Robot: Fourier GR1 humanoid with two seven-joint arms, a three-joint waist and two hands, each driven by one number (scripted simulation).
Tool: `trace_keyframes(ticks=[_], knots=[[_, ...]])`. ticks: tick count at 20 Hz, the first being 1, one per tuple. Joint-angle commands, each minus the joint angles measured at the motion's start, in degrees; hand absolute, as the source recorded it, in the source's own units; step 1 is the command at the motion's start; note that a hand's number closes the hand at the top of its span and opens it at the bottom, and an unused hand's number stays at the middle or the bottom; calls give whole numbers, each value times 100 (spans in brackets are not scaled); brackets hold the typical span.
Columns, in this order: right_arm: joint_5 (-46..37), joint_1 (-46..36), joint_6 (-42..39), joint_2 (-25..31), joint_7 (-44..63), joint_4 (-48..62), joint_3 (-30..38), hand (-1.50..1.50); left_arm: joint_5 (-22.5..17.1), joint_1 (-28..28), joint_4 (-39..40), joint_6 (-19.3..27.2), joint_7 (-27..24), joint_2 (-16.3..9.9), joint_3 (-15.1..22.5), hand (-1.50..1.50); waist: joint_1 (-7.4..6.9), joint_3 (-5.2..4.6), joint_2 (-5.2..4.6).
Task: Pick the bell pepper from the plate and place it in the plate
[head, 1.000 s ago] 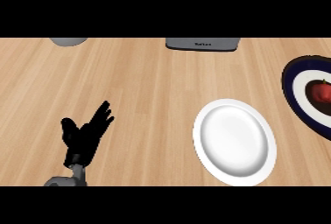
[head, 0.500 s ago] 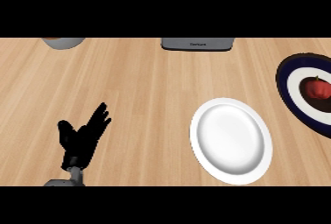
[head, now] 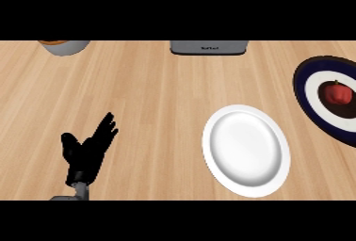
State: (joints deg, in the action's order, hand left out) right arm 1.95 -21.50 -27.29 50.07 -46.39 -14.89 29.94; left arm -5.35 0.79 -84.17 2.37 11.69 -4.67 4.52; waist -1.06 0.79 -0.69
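A red bell pepper (head: 337, 92) sits upright on a dark blue plate with a white ring (head: 306, 80) at the right edge of the head view. A plain white plate (head: 246, 149) lies empty on the wooden counter to its lower left. My left hand (head: 87, 153) rests open at the lower left, fingers pointing up and away, far from both plates. My right hand does not show.
A grey appliance (head: 208, 47) stands at the back centre. A grey bowl (head: 64, 46) sits at the back left corner. The wooden counter (head: 153, 99) spreads between my left hand and the plates.
The whole view has shifted left, so the pepper and the dark plate show more fully at the right. My left hand stays put.
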Motion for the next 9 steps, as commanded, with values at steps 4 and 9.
trace_keyframes(ticks=[4,9], knots=[[-97,572,-929,115,-1123,-131,-133,-150,-69,-50,136,-57,66,-88,-129,0,45,-15,-5],[-120,746,-701,-19,-1294,-201,-202,-150,0,-43,174,-5,138,-34,-54,0,44,-16,4]])
